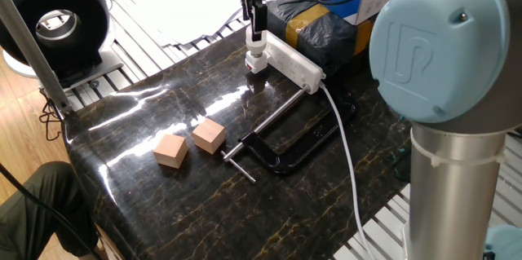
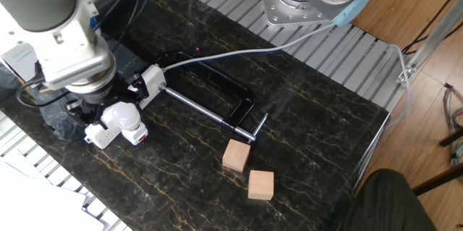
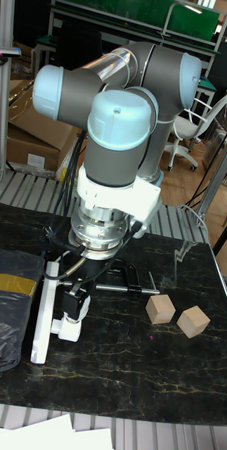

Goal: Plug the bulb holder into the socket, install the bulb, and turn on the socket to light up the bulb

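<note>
The small round white bulb (image 2: 121, 115) sits in the white cube holder (image 2: 101, 135); black fingers (image 1: 257, 22) grip its top; glass breaks easily, so hold gently.

Saw long white power strip (image 1: 294, 60) at twelve o'clock on dark marbled tabletop (image 1: 163, 105), small white cube-shaped bulb holder (image 1: 256, 63) at its ten o'clock end. Noted black metal C-clamp (image 1: 285, 142) at strip's six, tan wooden cube (image 1: 209, 135) at clamp's nine, second wooden cube (image 1: 170, 150) just at first's eight.

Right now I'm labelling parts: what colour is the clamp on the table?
Black, with a silver screw bar; the clamp shows best in the other fixed view.
</note>
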